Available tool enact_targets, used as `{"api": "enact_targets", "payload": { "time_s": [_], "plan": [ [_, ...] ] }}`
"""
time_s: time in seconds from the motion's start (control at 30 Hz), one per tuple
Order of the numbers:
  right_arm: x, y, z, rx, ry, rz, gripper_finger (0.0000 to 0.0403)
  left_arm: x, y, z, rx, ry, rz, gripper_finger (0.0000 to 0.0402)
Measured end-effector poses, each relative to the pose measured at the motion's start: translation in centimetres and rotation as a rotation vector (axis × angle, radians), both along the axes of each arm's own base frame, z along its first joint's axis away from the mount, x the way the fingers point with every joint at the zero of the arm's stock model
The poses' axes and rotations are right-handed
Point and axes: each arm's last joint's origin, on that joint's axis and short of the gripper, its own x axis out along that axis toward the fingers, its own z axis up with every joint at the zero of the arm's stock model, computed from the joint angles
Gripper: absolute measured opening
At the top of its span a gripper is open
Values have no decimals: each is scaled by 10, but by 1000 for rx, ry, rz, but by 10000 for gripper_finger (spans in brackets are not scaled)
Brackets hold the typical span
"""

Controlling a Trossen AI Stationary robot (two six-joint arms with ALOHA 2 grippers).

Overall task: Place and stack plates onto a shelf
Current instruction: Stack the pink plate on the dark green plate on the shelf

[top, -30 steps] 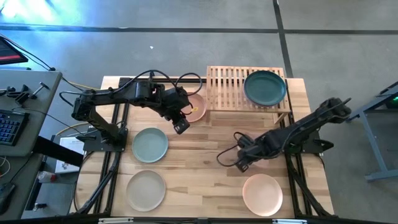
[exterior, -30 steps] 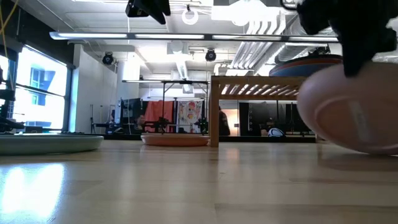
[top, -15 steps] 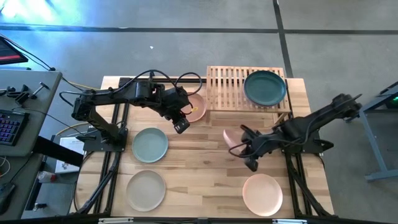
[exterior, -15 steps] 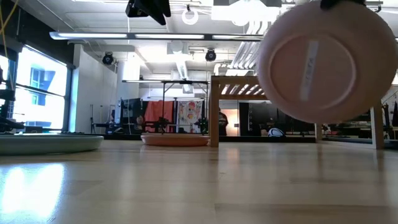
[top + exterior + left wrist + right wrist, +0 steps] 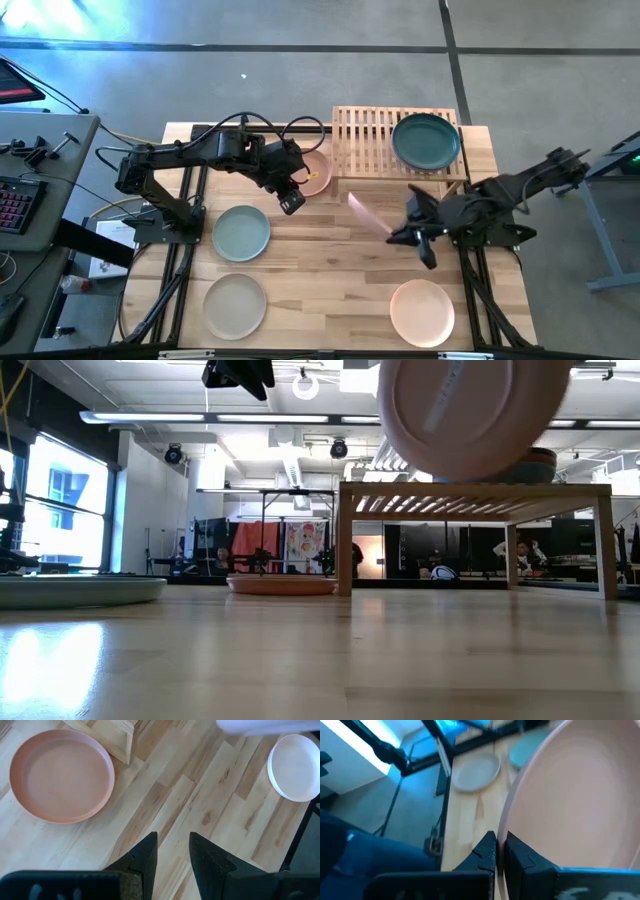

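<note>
My right gripper (image 5: 408, 232) is shut on a pink plate (image 5: 368, 214), which hangs in the air in front of the bamboo shelf (image 5: 365, 140); the low view shows the plate's underside (image 5: 470, 415). A dark teal plate (image 5: 426, 140) tops a stack on the shelf's right half. My left gripper (image 5: 291, 203) hovers open, with a narrow gap, above bare table beside a peach plate (image 5: 62, 775) lying flat next to the shelf. Sage green (image 5: 241, 232), beige (image 5: 235, 304) and pale cream-pink (image 5: 421, 312) plates lie flat on the table. My right gripper pinches the pink plate by its rim (image 5: 512, 827), one finger on the inner face and one on the underside. The fingers reach it slanting downward from the table's right side. The plate is lifted clear and stands steeply tilted, nearly on edge, its underside turned toward the near edge.
The shelf's left half (image 5: 360, 128) shows bare slats. Bare wood lies between the sage green plate and my right gripper. The shelf's legs (image 5: 344, 540) stand on the table's far part. Black arm frames run along both table sides.
My right gripper has risen and drawn back toward the table's right and far side, nearer the shelf, carrying the pink plate. The plate has gone from low over the table to above shelf height and has tipped up nearly on edge.
</note>
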Motion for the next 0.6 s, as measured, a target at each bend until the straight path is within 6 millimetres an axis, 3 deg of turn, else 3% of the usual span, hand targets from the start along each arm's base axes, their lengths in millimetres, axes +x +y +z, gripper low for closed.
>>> {"api": "enact_targets", "payload": {
  "time_s": [0.33, 0.6],
  "plan": [
    [-28, -24, 22, -382, -196, -185, 0, 0, 0, 0, 0, 0, 0, 102],
    [-42, -44, 32, -759, -194, -378, 0, 0, 0, 0, 0, 0, 0, 102]
  ]
}}
